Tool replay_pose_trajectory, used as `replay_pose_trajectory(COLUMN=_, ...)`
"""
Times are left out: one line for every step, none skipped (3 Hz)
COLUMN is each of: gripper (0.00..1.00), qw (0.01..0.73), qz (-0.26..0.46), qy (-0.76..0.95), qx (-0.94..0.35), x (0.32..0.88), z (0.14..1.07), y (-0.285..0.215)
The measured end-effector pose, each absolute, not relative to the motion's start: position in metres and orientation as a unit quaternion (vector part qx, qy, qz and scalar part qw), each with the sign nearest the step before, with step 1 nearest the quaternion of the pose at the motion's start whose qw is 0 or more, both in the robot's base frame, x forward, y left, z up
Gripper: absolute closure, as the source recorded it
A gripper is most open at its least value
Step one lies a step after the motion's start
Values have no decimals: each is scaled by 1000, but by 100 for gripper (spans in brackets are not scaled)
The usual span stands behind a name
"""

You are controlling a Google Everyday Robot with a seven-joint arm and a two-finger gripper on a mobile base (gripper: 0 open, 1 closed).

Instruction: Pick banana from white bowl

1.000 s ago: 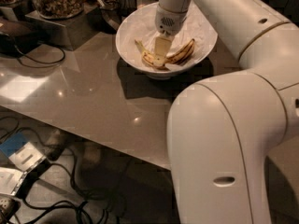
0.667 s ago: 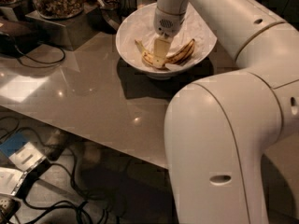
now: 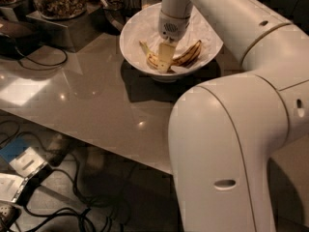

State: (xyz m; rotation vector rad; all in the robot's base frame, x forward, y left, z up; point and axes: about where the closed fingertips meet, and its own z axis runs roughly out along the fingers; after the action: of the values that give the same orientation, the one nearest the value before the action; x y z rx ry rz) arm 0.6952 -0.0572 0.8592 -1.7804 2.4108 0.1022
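Hardly anything is moving since a second ago. The jar of nuts (image 3: 58,1) is staying put at the left. The white bowl (image 3: 133,47) is sitting in the same spot, and the banana (image 3: 189,56) is still lying inside it. The gripper (image 3: 165,57) is still reaching down onto the banana's middle. I cannot tell if it is squeezing.
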Motion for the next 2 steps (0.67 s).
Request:
replay_pose_trajectory(gripper=42, qw=71, qz=40, qy=801, qx=-594, x=696, z=854, y=-56)
replay_pose_trajectory(gripper=61, qw=76, qz=29, qy=798, qx=-597, x=698, z=852, y=-54)
